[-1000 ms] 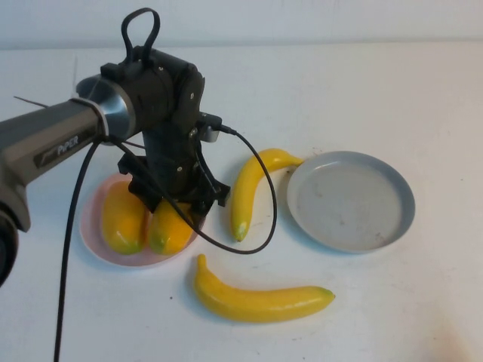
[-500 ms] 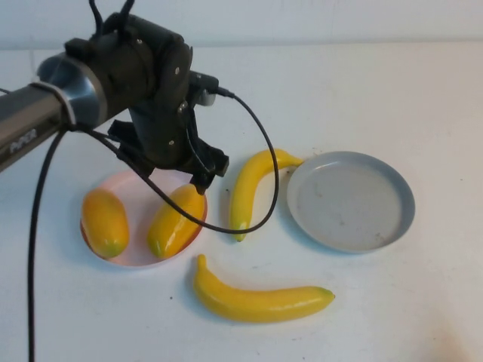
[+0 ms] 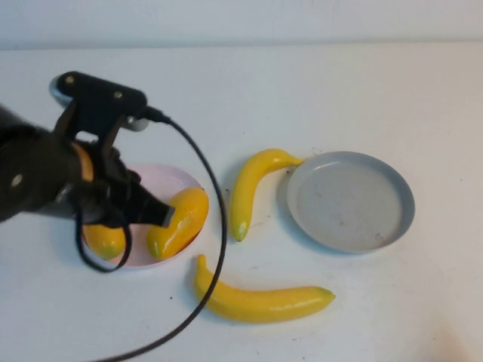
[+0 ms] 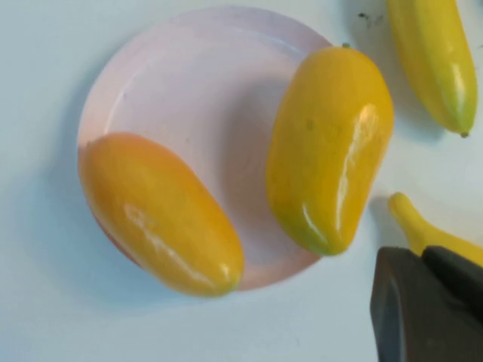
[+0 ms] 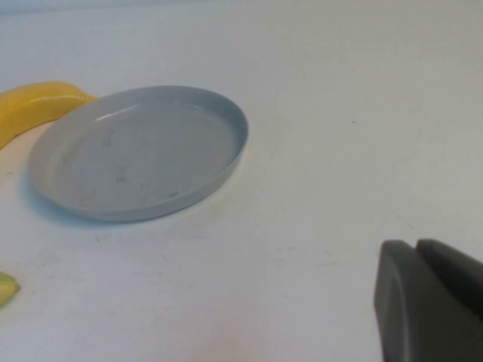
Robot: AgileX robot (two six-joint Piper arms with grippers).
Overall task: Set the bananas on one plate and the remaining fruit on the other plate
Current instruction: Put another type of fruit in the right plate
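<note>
at the left of the high view the left hand (image 3: 158, 215) hangs over the pale pink plate (image 3: 177, 179), its dark fingers closed together and holding nothing; its black cable loops down across the white counter (image 3: 324, 83). in the left wrist view the closed fingertips (image 4: 426, 302) sit at the lower right corner, apart from the fruit. both orange-yellow mango-like fruits lie on the pink plate: one mango (image 3: 104, 240) at the plate's left, partly hidden under the arm, the other mango (image 3: 179, 222) at its right, its end reaching over the rim. just below the plate, at lower centre, the larger banana (image 3: 260, 300) lies across the counter. right of the plate the smaller banana (image 3: 250, 185) curves upward, its upper tip just beside the rim of the grey-blue plate (image 3: 351, 200), which holds nothing and sits at centre right. the right hand (image 5: 430, 302) shows only in the right wrist view, at the lower right corner, fingers pressed closed and empty, above bare counter, well apart from the grey-blue plate.
</note>
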